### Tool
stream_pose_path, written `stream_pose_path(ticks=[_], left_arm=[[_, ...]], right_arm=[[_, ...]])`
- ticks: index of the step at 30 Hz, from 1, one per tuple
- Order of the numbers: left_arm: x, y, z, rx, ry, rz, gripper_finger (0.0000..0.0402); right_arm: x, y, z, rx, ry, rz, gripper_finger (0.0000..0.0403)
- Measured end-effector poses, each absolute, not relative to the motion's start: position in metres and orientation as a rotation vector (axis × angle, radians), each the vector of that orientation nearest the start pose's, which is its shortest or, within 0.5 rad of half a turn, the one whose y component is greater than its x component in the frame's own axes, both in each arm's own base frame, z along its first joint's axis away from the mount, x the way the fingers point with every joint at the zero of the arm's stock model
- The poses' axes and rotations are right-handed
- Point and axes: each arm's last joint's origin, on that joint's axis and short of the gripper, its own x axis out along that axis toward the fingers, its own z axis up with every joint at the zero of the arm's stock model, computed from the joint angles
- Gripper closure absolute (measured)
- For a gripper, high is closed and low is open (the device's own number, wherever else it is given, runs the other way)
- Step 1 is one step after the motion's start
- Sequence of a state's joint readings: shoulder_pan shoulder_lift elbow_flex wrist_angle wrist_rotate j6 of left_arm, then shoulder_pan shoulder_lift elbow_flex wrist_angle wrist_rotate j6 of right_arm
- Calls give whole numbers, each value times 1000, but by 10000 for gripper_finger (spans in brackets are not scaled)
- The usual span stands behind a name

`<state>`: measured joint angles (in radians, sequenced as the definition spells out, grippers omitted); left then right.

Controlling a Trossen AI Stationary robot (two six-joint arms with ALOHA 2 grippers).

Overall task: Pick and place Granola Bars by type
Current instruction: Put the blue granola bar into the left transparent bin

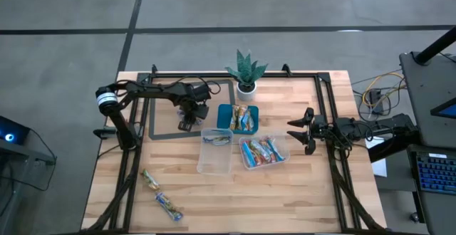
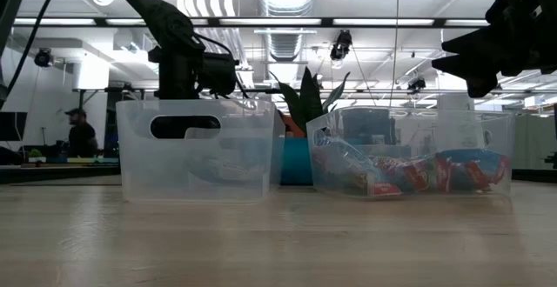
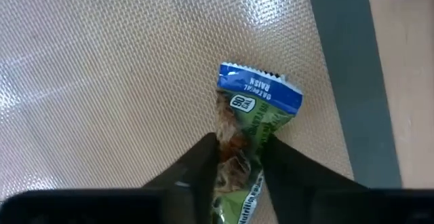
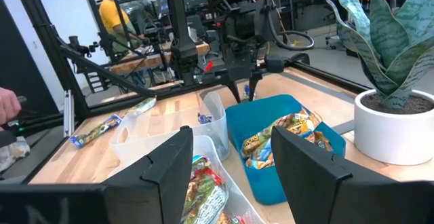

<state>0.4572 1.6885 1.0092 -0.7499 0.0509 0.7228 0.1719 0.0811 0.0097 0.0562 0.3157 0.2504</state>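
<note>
My left pincer [image 3: 239,161] clamps a green-and-blue granola bar [image 3: 249,122] on the mat [image 3: 102,81]. Light, crinkly, slippery: I hold it mid-body. My right pincer [image 4: 230,159] waits, fingers apart, beside the tubs.

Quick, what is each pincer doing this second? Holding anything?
Left pincer: closed on an oatmeal raisin granola bar over the grey mat.
Right pincer: open, empty, hovering near the clear tub of bars.
</note>
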Motion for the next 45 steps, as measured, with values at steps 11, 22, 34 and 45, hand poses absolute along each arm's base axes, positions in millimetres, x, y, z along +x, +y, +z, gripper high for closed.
stream_pose_path(ticks=[11,22,34,45], left_arm=[[263,128,164,203,1413,-150,389],[257,127,186,250,1385,-35,391],[241,122,226,254,1277,135,391],[213,92,270,219,1163,215,392]], right_arm=[[101,8,166,246,-3,-145,213],[101,8,166,246,-3,-145,213],[101,8,166,246,-3,-145,213],[101,8,166,246,-3,-144,213]])
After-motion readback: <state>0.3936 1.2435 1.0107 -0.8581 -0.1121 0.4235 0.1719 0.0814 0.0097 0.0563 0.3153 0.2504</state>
